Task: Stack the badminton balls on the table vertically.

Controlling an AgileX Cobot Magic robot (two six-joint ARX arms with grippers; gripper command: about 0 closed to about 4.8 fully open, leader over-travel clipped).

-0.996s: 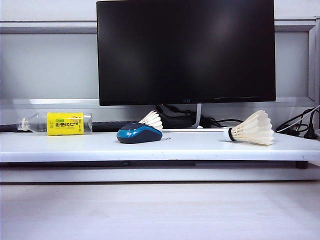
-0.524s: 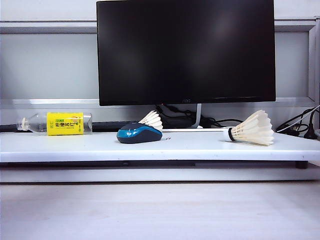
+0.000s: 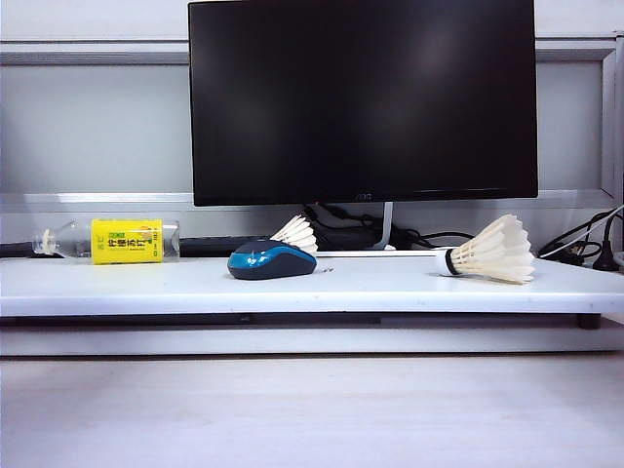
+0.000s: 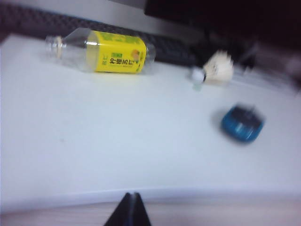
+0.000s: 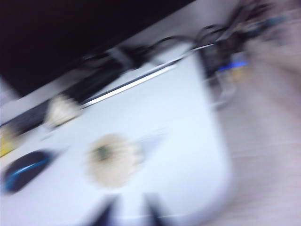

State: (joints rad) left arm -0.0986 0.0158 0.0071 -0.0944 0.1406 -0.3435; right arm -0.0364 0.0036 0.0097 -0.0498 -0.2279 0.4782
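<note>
Two white badminton balls lie on their sides on the white table [image 3: 146, 285]. One [image 3: 493, 252] is at the right, the other [image 3: 296, 234] sits behind a blue-black mouse [image 3: 271, 260]. Neither gripper shows in the exterior view. In the left wrist view my left gripper [image 4: 133, 197] is shut and empty, over the table's front edge, far from the badminton ball [image 4: 217, 69]. The right wrist view is blurred. There my right gripper [image 5: 129, 208] stands open with nothing between its fingers, just short of the nearer badminton ball [image 5: 113, 159]. The other ball [image 5: 62, 109] lies farther back.
A clear bottle with a yellow label [image 3: 109, 241] lies at the table's left. A large black monitor [image 3: 363, 97] stands behind on a stand, with cables [image 3: 580, 244] at the back right. A lower pale wood-grain surface [image 3: 312, 409] lies in front of the table.
</note>
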